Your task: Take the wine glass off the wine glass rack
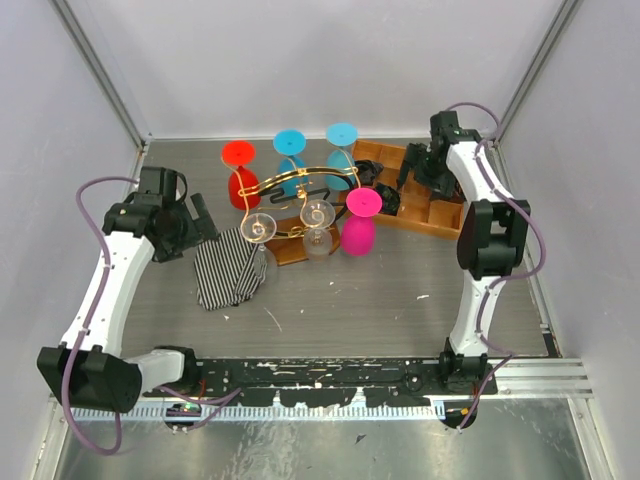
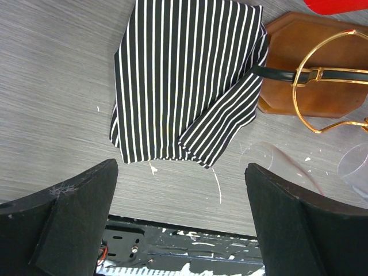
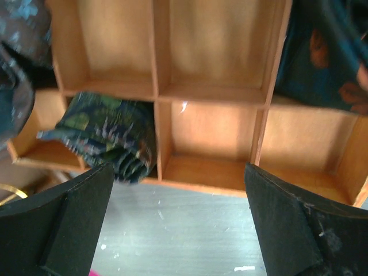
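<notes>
The wine glass rack [image 1: 312,187], gold wire with a black band on a brown wooden base [image 1: 290,250], stands mid-table. Two clear wine glasses [image 1: 259,229] [image 1: 318,222] sit foot-up at its front scroll ends. My left gripper [image 1: 206,217] is open and empty, left of the rack above a striped cloth [image 1: 228,270]. The left wrist view shows the open gripper [image 2: 181,221], the cloth [image 2: 184,80], the base [image 2: 305,63], the gold wire [image 2: 315,54] and part of a clear glass [image 2: 287,167]. My right gripper [image 1: 412,168] is open and empty over the wooden tray [image 1: 432,212].
Red [image 1: 241,178], blue [image 1: 291,152], cyan [image 1: 343,142] and magenta [image 1: 360,222] glasses stand foot-up around the rack. The compartmented tray [image 3: 213,98] holds a rolled patterned cloth [image 3: 106,135]. Walls enclose the table on three sides.
</notes>
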Robot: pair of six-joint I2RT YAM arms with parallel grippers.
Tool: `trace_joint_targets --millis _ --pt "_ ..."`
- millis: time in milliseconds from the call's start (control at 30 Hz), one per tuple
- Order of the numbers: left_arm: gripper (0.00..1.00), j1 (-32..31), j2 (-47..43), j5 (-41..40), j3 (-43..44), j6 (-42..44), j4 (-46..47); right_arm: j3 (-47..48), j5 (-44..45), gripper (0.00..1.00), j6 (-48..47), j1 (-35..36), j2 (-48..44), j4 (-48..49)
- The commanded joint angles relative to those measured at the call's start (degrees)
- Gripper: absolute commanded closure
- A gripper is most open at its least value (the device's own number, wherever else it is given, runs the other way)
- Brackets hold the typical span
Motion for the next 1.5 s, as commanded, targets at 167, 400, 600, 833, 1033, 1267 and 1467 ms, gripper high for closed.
trace_joint_targets --millis 167,400,600,833,1033,1267,1467 --pt "0.02 0.13 -1.47 1.66 -0.82 0.47 -0.78 6.97 12.25 0.0 -2.08 0.88 10.89 -4.11" --pt "0.01 0.15 -0.63 3.7 -1.85 -0.47 -1.09 8.34 22.99 0.0 -1.86 0.86 14.6 -5.32" --pt "0.02 0.11 -2.15 3.78 -3.41 -0.31 -0.83 4.84 25.94 0.0 0.15 -4.75 14.8 -6.43" --pt "0.02 0.09 -2.02 5.13 -4.41 -0.4 -0.93 -3.2 22.67 0.0 1.8 -14.5 10.23 -3.42" --pt "0.02 0.15 -1.76 6.09 -5.17 -0.65 -0.48 -6.03 20.23 0.0 1.81 -18.8 6.55 -0.89" --pt "0.01 0.15 -2.13 6.13 -6.08 -0.68 0.05 -1.35 14.78 0.0 0.23 -16.81 7.08 -0.63" --pt "0.02 0.15 -2.46 6.89 -7.0 -1.36 0.85 3.9 17.83 0.0 -5.33 -10.89 11.03 -2.02"
